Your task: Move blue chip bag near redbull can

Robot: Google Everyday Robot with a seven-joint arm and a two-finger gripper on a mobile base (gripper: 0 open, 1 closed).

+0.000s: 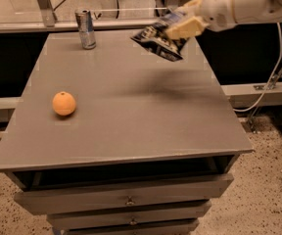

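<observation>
The robot's white arm (248, 3) enters from the upper right and stretches almost level toward the left, its forearm above the counter's (146, 121) back right corner. At its end the gripper (182, 19) sits over the rear part of the counter, right of centre. Its cream-coloured fingers (186, 28) are clamped on the upper right edge of the blue chip bag (156, 37), one above the foil and one below it.

The bag hangs clear of the surface, tilted, with its free end pointing down and to the left. It casts a soft shadow on the grey top beneath it.

The redbull can (85, 29) stands upright near the back left corner of the counter, well apart from the bag, with bare surface between them. An orange fruit (63, 103) rests on the left side of the counter, nearer the front and far from both the can and the bag.

Below the top, the counter has a stack of drawers (126, 199) with small knobs. A white cable (270, 75) runs down along the wall on the right, above a speckled floor (263, 199)
</observation>
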